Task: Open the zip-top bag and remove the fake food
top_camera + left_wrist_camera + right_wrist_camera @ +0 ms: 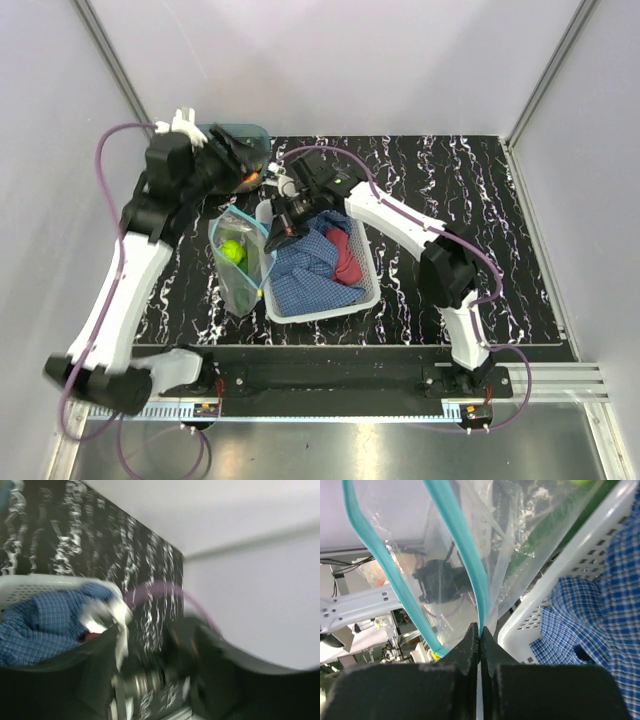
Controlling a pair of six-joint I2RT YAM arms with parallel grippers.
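1 grip | R jaws pinch zip-top bag [243,280] strip | L jaws unclear, blur | basket [318,312] beside bag

zip-top bag [238,265]: clear, teal strip | basket [318,314]: white | cloth [300,275]: blue check | table [450,180]: black — white veins

Enclosed on three sides by plain pale grey wall panels [350,60], matte and unmarked; joined at the far corners by slim aluminium posts [108,62]; floored by a black tabletop [480,200] veined in white, marble pattern, running up to the back wall; edged at the near side by a ribbed aluminium rail [545,375]; bordered below that by a brushed-metal surface [350,450]; lit softly and evenly, with faint shading toward the corners.
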